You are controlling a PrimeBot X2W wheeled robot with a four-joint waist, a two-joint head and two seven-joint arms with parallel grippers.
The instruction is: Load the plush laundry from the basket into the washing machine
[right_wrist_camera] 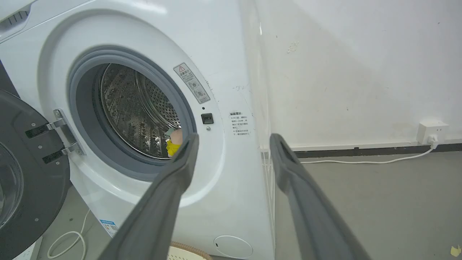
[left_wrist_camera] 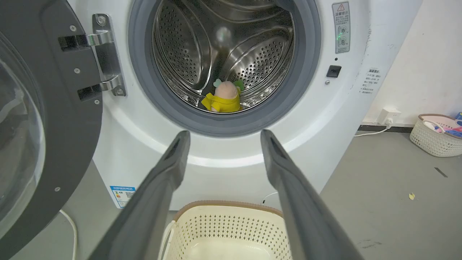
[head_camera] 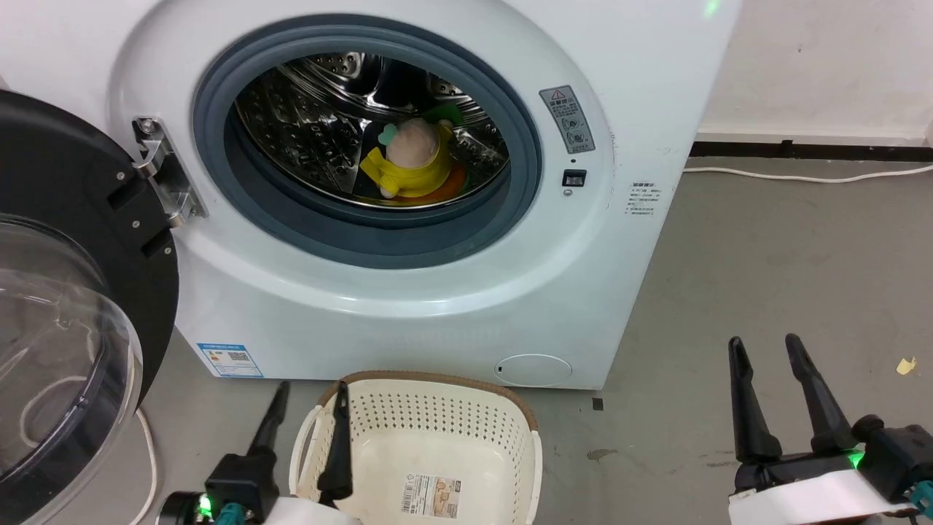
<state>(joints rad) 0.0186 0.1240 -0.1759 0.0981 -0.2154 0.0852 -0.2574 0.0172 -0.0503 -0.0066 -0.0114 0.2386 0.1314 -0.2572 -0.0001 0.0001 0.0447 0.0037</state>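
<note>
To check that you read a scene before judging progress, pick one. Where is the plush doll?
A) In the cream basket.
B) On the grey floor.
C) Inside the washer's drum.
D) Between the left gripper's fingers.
C: the plush laundry lies in the steel drum of the washing machine, past the grey gasket; the left gripper and right gripper stand open, holding nothing.

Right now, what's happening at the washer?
Nothing is being handled. The plush doll lies in the drum of the washing machine; the basket on the floor in front shows no laundry. The left end effector is by the basket's left rim, the right end effector off to the right above the floor, both open and empty. The door stands open.
</note>
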